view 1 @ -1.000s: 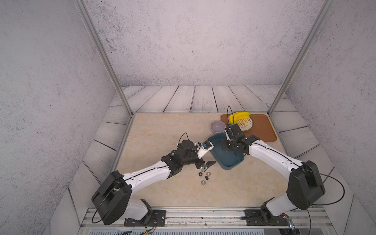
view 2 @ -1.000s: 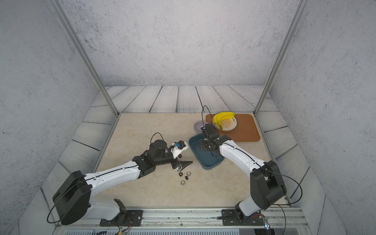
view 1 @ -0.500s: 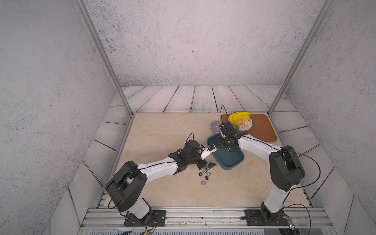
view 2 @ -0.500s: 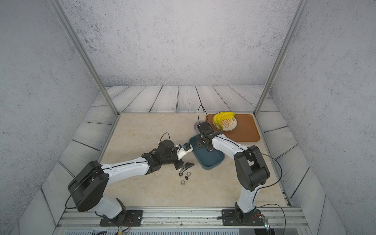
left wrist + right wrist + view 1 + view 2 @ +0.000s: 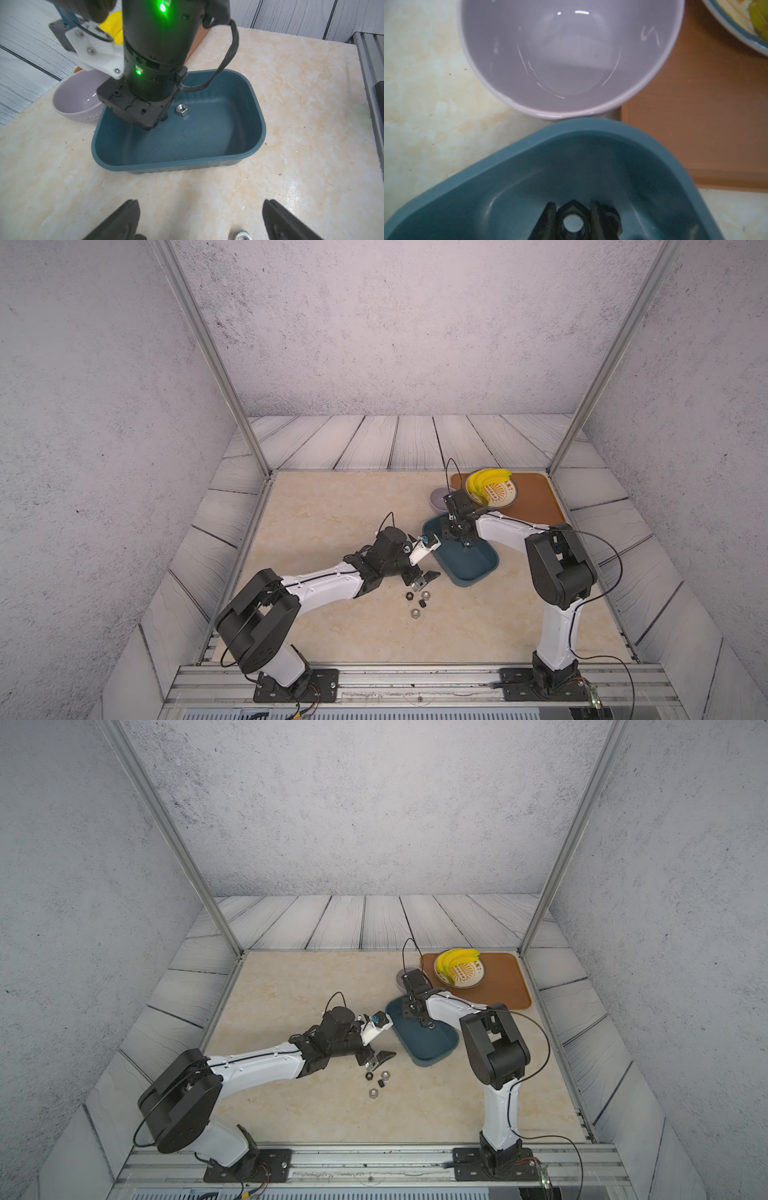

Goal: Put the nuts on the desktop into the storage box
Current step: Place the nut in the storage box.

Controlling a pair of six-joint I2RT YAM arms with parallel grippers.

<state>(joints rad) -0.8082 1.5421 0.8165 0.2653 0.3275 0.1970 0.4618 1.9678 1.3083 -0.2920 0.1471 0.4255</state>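
Observation:
On the desktop (image 5: pixel 340 506), several nuts, black and silvery (image 5: pixel 426 595) (image 5: pixel 385 1075), lie close in front of the storage box (image 5: pixel 469 576) (image 5: pixel 432 1057). My left gripper (image 5: pixel 423 578) (image 5: pixel 200 220) hangs open just above them, between them and the box. One silvery nut (image 5: pixel 242 236) and one black nut (image 5: pixel 141 236) show between its fingers. My right gripper (image 5: pixel 457 537) (image 5: pixel 573 205) is down inside the storage box (image 5: pixel 508 166), shut on a black nut (image 5: pixel 572 220). A silvery nut (image 5: pixel 182 110) lies on the box floor beside it.
A lilac bowl (image 5: pixel 439 495) (image 5: pixel 571 52) touches the far end of the box. An orange-brown tray (image 5: pixel 536 497) behind it carries a plate of bananas (image 5: pixel 490 487). The two grippers are close together across the box's near-left rim (image 5: pixel 187 164).
My right gripper has shifted left inside the box, still shut on the black nut, and its arm has folded upright. My left arm has stretched lower and slightly right, still open.

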